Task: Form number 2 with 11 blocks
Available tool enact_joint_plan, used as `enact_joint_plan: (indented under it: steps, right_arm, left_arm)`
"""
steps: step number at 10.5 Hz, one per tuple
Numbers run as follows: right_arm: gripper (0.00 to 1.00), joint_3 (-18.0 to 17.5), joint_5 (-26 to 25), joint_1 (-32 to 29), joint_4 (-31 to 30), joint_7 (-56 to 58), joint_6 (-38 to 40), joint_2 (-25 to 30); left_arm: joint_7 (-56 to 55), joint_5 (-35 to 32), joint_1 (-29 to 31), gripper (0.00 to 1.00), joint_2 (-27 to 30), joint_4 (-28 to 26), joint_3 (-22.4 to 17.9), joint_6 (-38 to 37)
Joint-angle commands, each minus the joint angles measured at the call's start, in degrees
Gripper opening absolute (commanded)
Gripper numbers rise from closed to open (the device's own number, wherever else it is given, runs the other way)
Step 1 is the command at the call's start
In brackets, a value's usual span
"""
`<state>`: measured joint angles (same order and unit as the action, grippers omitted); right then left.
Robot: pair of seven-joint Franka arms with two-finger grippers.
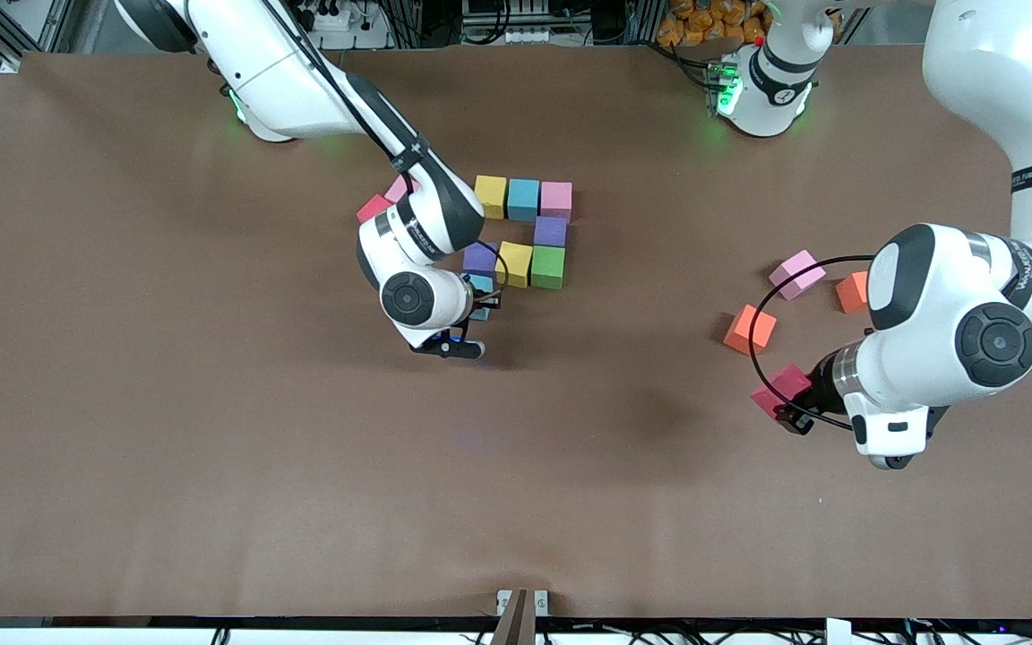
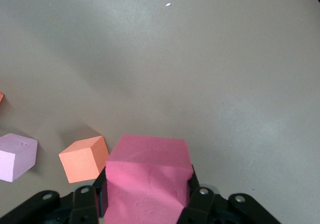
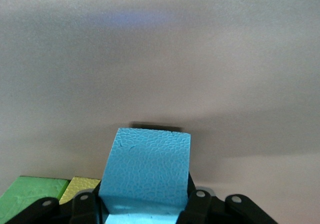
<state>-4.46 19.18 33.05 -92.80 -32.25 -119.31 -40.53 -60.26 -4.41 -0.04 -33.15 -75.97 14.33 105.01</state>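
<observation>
The brown tabletop [image 1: 211, 448] carried the half-built number 2 [image 1: 529, 233] near its middle, its top row running between the arms' ends and its long axis running toward the camera. The right gripper [image 3: 142, 211], fingers clenched on a sky-blue block [image 3: 145, 171], hung at the purple block [image 1: 478, 258], probably to start the fourth row. The left gripper [image 2: 147, 209] clasped a pink block [image 2: 147, 176] among the spare blocks [image 1: 749, 329].

Both arms [image 1: 955, 322] are glossy white with dark grey joint caps and black bands. Black cables [image 1: 753, 345] loop along them. Green lights glow at the bases [image 1: 753, 90]. Grippers are black.
</observation>
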Motion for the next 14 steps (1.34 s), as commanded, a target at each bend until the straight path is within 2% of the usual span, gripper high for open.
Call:
enact_joint_plan:
  steps: [1,8,10,11,14]
  right_arm:
    - [0.42,0.5,-0.5,0.9,1.3,-0.5,1.0,-0.6]
    - [0.43,0.5,-0.5,1.0,1.1,-0.5,1.2,-0.5]
    - [0.62,0.5,-0.5,1.0,1.1,-0.6,1.2,-0.5]
    - [0.67,0.5,-0.5,1.0,1.2,-0.6,1.2,-0.5]
    - [0.71,0.5,-0.5,0.8,1.3,-0.6,1.1,-0.4]
  left_arm:
    - [1.4,1.1,0.2,0.11,1.2,-1.0,-0.1,-0.7]
    - [1.4,0.7,0.1,0.11,1.1,-1.1,0.0,-0.8]
    - [1.4,0.7,0.1,0.11,1.1,-1.1,0.0,-0.8]
    - [1.4,0.6,0.0,0.11,1.1,-1.1,0.0,-0.8]
    - [1.5,0.6,0.1,0.11,1.1,-1.1,0.0,-0.8]
